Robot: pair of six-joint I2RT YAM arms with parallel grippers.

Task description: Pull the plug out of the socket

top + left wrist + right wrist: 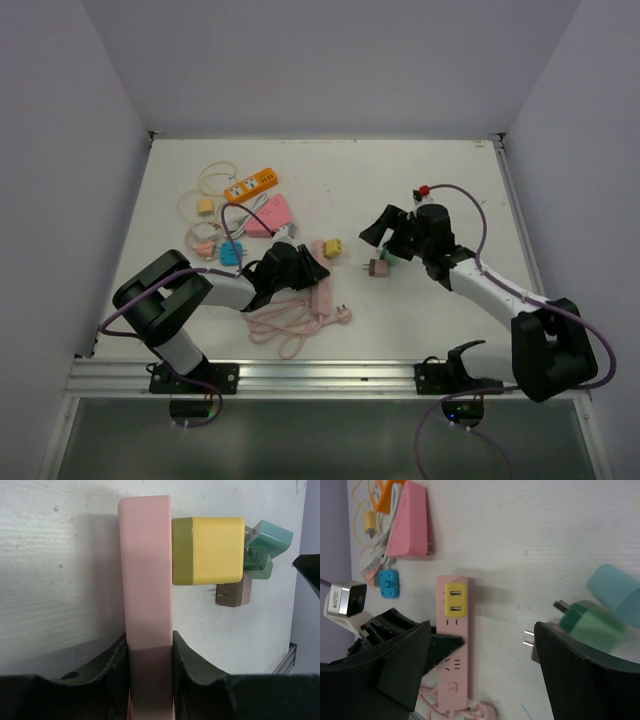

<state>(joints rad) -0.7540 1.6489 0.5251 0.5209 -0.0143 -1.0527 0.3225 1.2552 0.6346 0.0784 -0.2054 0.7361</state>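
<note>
Your L fingers (112,667) pinching pink strip (145,570); yellow plug (210,550) seated in it. R fingers (402,662) spread wide; brown plug (379,268) lying on desk (400,170) just beside, prob. not touching.

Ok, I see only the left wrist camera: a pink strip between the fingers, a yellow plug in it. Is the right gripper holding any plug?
Observer: No. The right gripper is open and empty; a brown plug lies loose on the table by it.
Operator: Does the pink strip have free sockets?
Observer: Yes, the pink strip shows empty sockets beside the yellow plug.
Operator: Where is its cable?
Observer: The pink cable lies coiled near the table's front edge.
</note>
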